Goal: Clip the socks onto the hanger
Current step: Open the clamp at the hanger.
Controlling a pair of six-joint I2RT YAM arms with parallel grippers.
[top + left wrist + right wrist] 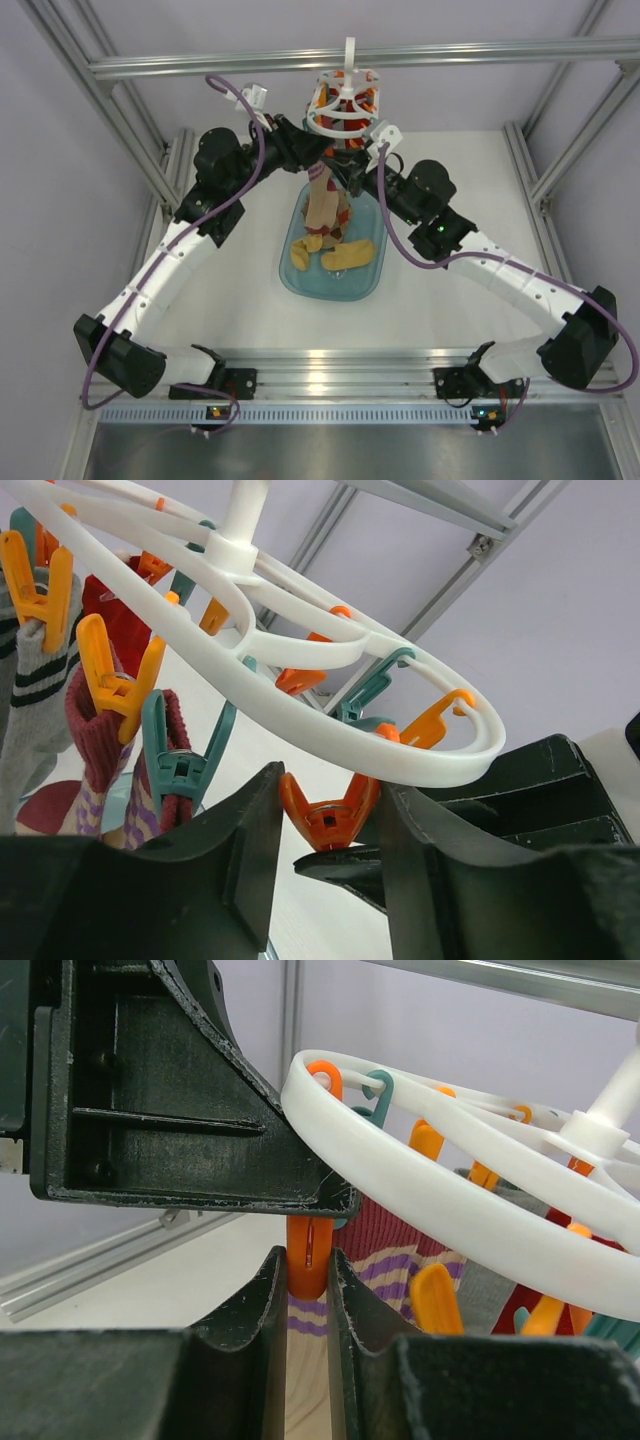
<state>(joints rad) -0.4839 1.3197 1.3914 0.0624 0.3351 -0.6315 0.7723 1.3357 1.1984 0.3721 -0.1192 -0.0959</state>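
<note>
Overhead, a white plastic ring hanger (341,120) with dangling orange and teal clips hangs from the aluminium frame bar (200,65), both arms raised beneath it. The left claw (332,785) is pressed onto the wings of an orange plastic clip (330,820), evidently to spread its mouth. The right claw (305,1260), pinched nearly together, holds that clip. Two mustard socks (345,255) wait in the translucent blue tray (284,266) on the worktop (250,320).
</note>
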